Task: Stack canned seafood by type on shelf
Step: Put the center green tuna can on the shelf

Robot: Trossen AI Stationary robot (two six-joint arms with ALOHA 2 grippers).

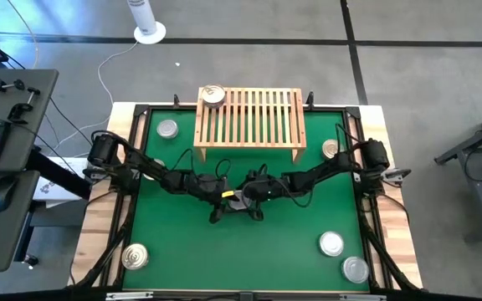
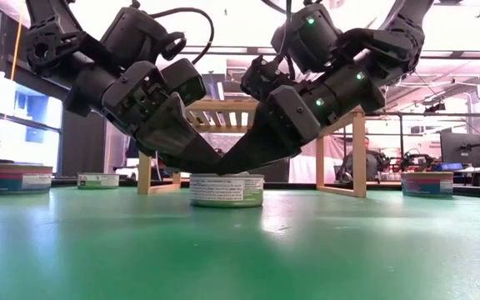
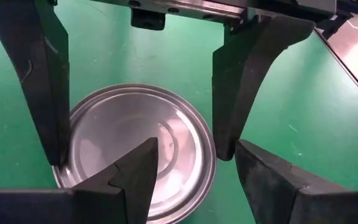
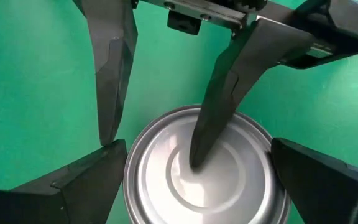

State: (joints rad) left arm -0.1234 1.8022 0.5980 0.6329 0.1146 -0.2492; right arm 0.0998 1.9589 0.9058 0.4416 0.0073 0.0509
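The left gripper (image 1: 224, 199) reaches down over the silver-topped tin (image 2: 227, 189) at the middle of the green mat (image 1: 266, 251), its fingers spread, one finger over the lid and the other outside the rim. The right gripper (image 1: 243, 199) meets it from the other side, fingers spread wide, straddling the same tin. Behind both stands the wooden shelf (image 1: 249, 117) with one tin (image 1: 213, 95) on its corner.

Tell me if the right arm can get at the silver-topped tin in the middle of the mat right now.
Probably yes: the right gripper already straddles the tin, open. But the left gripper crowds it, one finger over its lid.
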